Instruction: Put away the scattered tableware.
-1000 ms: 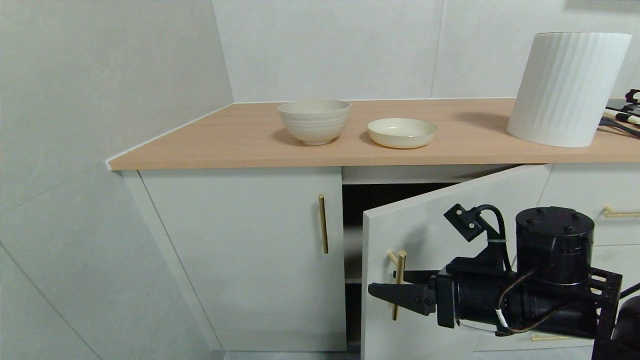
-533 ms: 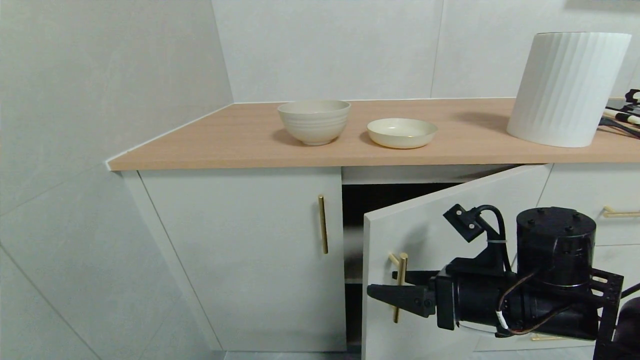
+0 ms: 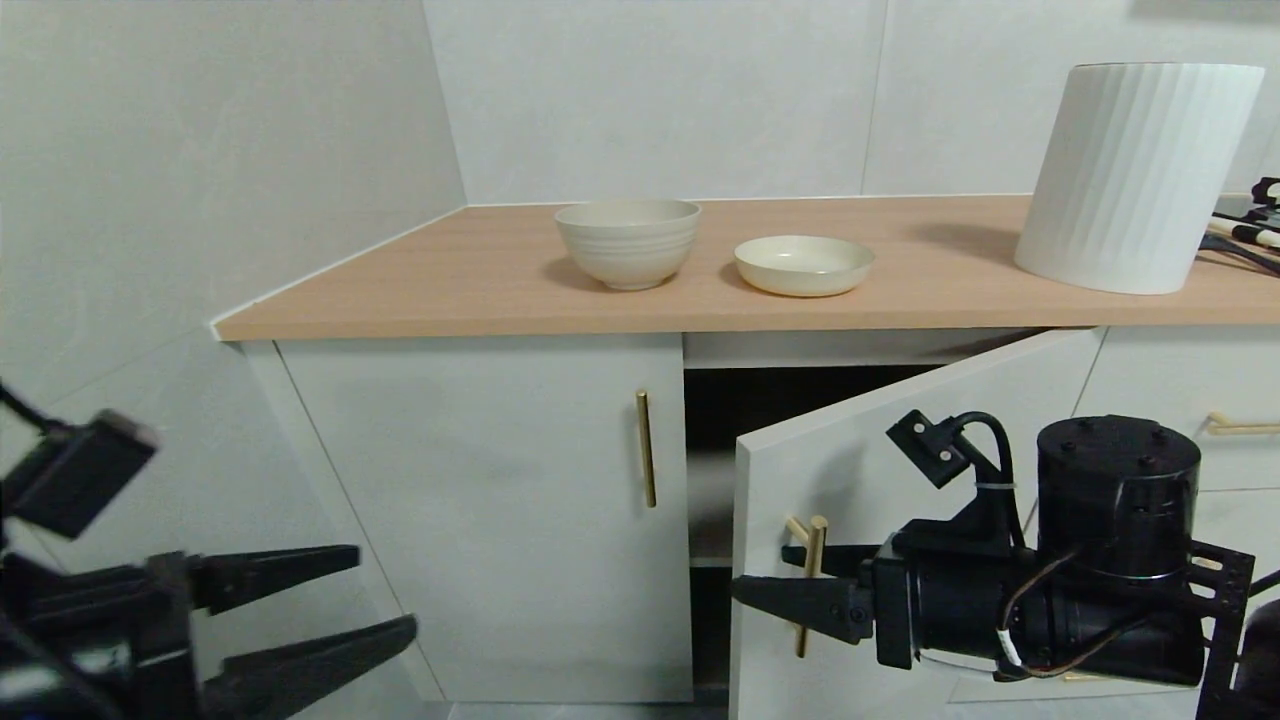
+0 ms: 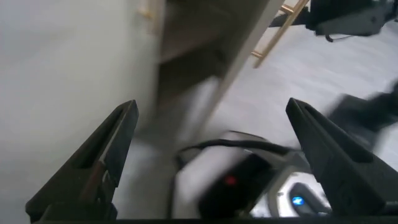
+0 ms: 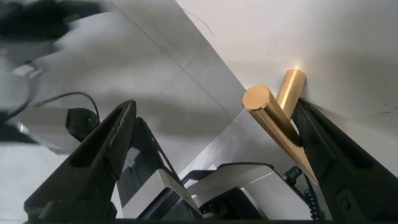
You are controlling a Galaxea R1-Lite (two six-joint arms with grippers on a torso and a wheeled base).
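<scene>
Straddling door handle, right gripper; cabinet interior dark.

The cabinet interior behind the half-open door is too dark to read. Thin dark-and-white items are cut off at the right edge. The right gripper covers part of the brass handle.

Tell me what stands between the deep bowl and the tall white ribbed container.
In the head view, a shallow cream dish sits on the counter between the deep bowl and the ribbed container, touching neither.
</scene>
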